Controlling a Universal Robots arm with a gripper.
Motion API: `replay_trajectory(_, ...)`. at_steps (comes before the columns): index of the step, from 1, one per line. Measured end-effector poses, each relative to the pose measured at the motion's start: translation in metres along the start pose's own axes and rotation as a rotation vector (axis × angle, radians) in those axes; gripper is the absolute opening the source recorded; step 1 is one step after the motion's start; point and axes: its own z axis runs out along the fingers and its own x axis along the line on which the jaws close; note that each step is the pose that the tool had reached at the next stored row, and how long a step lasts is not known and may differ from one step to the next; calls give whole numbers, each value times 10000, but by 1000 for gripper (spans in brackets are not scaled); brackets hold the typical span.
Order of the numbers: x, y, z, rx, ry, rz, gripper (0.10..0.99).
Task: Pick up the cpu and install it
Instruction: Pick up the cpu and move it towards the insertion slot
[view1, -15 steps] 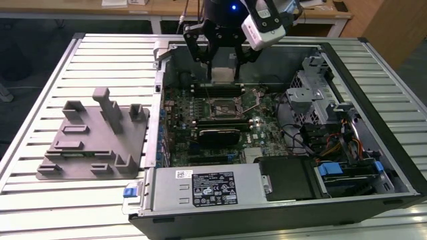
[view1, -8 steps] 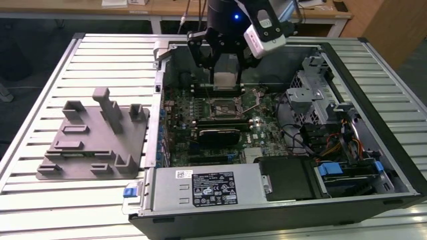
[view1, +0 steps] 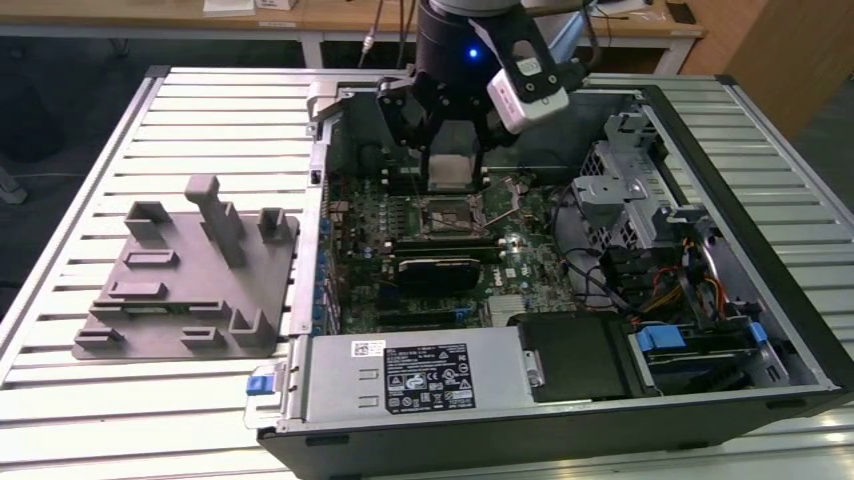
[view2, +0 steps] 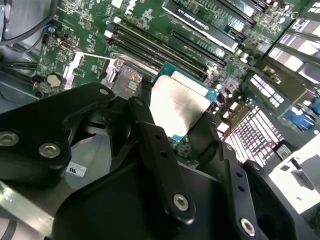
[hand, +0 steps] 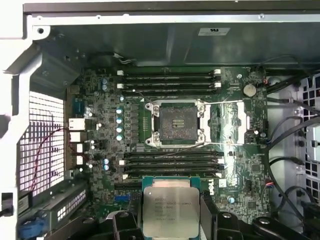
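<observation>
Lying open, the black metal computer case (view1: 561, 425) exposes its green motherboard (hand: 100, 115). Above it the black gripper (view1: 451, 175) hangs short of the empty square socket (hand: 177, 122), pinching the flat silver-topped cpu (hand: 167, 212). Pickup is done; seating is left.

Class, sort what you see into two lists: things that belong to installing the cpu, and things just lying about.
In the job:
cpu, held in the tool
empty socket on the motherboard

Lying about:
grey fixture on the table
power supply
cables
</observation>
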Motion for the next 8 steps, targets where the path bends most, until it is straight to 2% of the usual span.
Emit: replay_trajectory(8,-6,20,144,2,14,1,541)
